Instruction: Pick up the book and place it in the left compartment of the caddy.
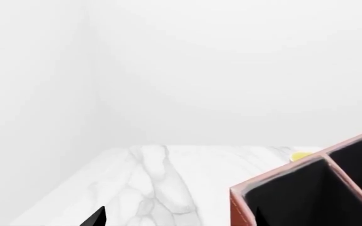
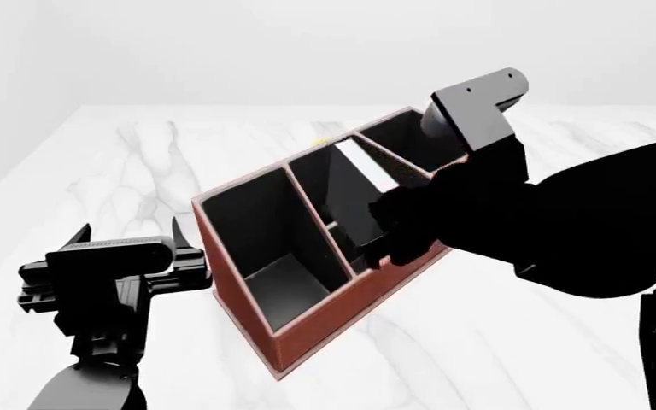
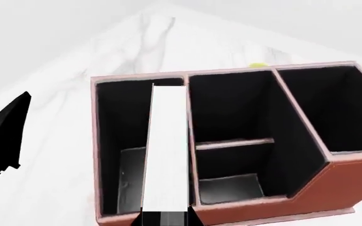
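The reddish-brown caddy [image 2: 345, 309] lies slantwise on the marble table; it also shows in the right wrist view [image 3: 282, 212] and the left wrist view [image 1: 241, 213]. Its left compartment [image 2: 254, 231] is the big black end section [image 3: 119, 136]. My right gripper [image 3: 168, 219] is shut on the book [image 3: 167, 141], whose white page edge faces the camera. The book hangs over the left compartment, close to the wall of the middle section; in the head view the book [image 2: 359, 166] rises above the caddy. My left gripper [image 2: 134, 248] is open and empty beside the caddy's left end.
A small yellow thing [image 3: 257, 66] lies on the table behind the caddy [image 2: 319, 141]. The marble table [image 2: 511, 342] runs out to edges at the far and left sides. My right arm [image 2: 556, 222] reaches over the caddy's right part.
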Available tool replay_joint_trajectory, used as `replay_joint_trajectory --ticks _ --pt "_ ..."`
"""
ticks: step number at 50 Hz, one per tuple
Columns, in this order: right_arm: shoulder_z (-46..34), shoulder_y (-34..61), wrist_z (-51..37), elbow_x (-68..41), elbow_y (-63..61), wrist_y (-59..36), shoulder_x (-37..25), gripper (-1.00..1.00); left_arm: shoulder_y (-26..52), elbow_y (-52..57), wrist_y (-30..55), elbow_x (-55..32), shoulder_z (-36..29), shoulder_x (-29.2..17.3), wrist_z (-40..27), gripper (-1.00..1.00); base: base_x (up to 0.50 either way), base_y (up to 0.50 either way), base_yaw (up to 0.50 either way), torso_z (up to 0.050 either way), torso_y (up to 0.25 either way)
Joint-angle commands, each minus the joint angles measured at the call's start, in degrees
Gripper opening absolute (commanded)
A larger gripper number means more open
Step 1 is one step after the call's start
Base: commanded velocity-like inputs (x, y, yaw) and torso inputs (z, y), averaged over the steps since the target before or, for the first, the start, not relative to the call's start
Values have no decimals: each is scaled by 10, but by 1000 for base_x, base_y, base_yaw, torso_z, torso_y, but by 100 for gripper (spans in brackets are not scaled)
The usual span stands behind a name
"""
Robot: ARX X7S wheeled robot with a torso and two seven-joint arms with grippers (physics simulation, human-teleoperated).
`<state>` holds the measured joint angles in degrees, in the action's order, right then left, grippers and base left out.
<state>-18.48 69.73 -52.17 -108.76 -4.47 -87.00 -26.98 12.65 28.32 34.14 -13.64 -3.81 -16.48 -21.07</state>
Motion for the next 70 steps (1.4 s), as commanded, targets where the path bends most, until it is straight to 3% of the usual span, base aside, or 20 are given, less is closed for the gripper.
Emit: replay_joint_trajectory --ticks 1,21,29,47,70 --pt "-38 65 32 -6 27 0 43 -100 0 -4 -3 -2 1 -2 -3 100 0 0 0 0 10" --pt "-120 56 255 258 70 77 110 -100 6 6 7 -7 0 -7 -8 100 0 0 0 0 1" --pt "-160 43 304 329 99 128 119 -100 3 2 2 -7 -1 -7 -9 100 0 0 0 0 1" --pt "-231 8 377 421 168 207 140 -100 2 -1 -3 -10 -3 -9 -12 100 0 0 0 0 1" --pt "-292 -19 407 487 218 264 160 -100 3 6 2 -15 -5 -14 -17 100 0 0 0 1 1"
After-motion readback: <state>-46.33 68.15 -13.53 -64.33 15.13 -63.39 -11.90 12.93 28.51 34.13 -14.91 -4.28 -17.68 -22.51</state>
